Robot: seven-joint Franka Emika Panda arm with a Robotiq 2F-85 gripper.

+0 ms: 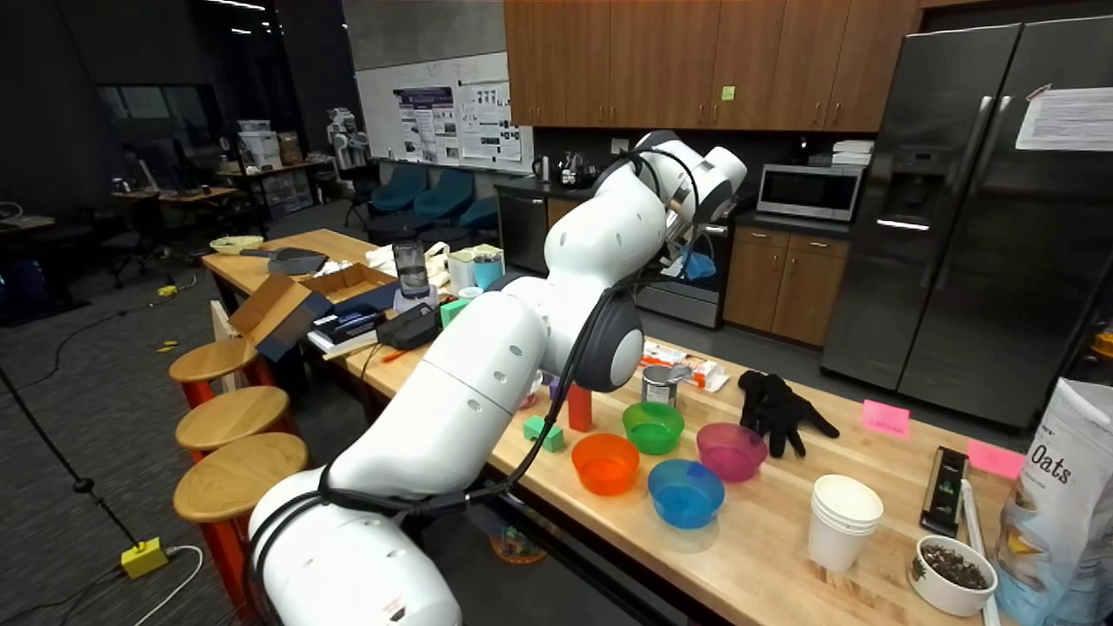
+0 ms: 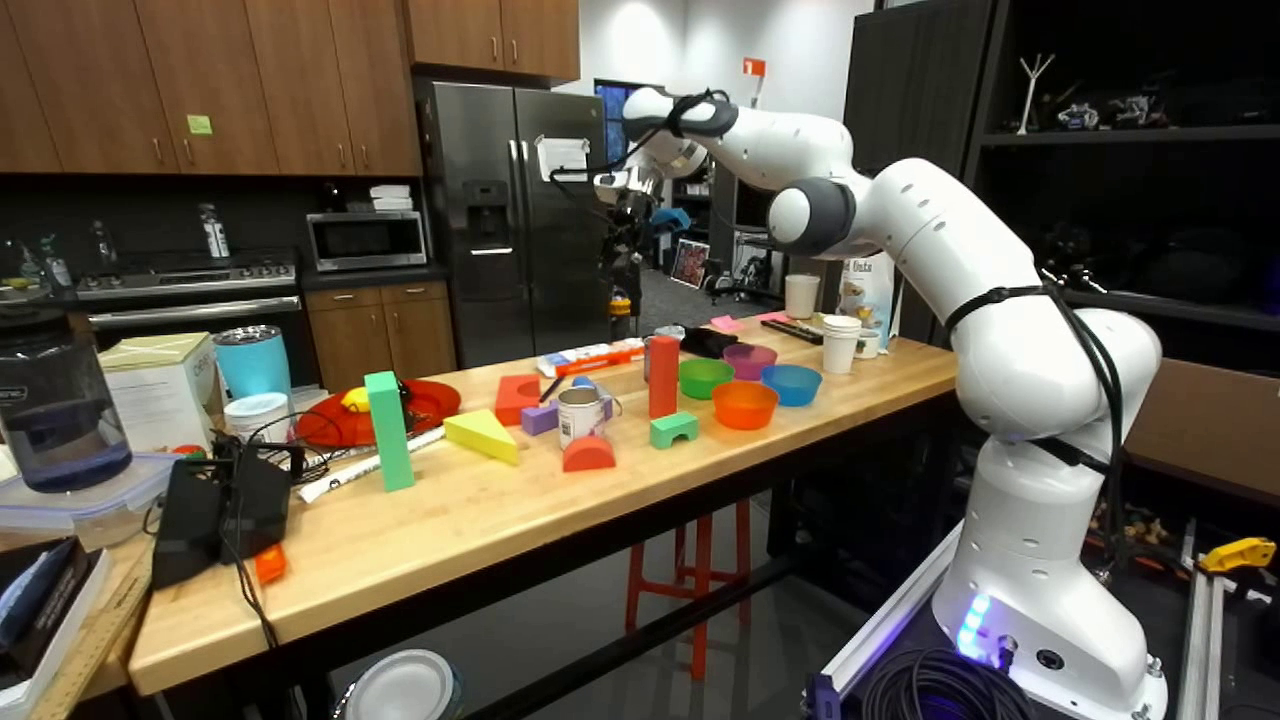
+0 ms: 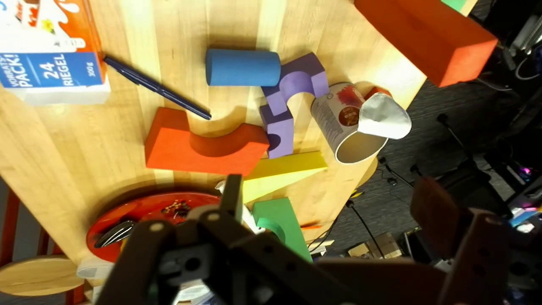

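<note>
My gripper [image 3: 330, 186] is open and empty, its fingers wide apart in the wrist view. It hangs above the table in an exterior view [image 2: 622, 245]. Below it in the wrist view lie a yellow wedge [image 3: 283, 173], a green arch block [image 3: 288, 224], a red arch block [image 3: 203, 152], two purple blocks [image 3: 302, 80] and a blue cylinder [image 3: 243, 67]. An opened can [image 3: 338, 118] with its foil lid bent back stands beside the purple blocks. A tall red block [image 3: 427, 38] stands near the table's edge; it also shows upright in an exterior view [image 2: 663, 377].
Orange [image 1: 606, 465], green [image 1: 653, 428], pink [image 1: 732, 452] and blue [image 1: 687, 494] bowls stand together on the table. A red plate [image 3: 152, 201], a dark pen [image 3: 156, 87] and a snack box [image 3: 51, 70] lie around the blocks. Paper cups [image 1: 843, 522] and a black glove [image 1: 783, 409] are farther along.
</note>
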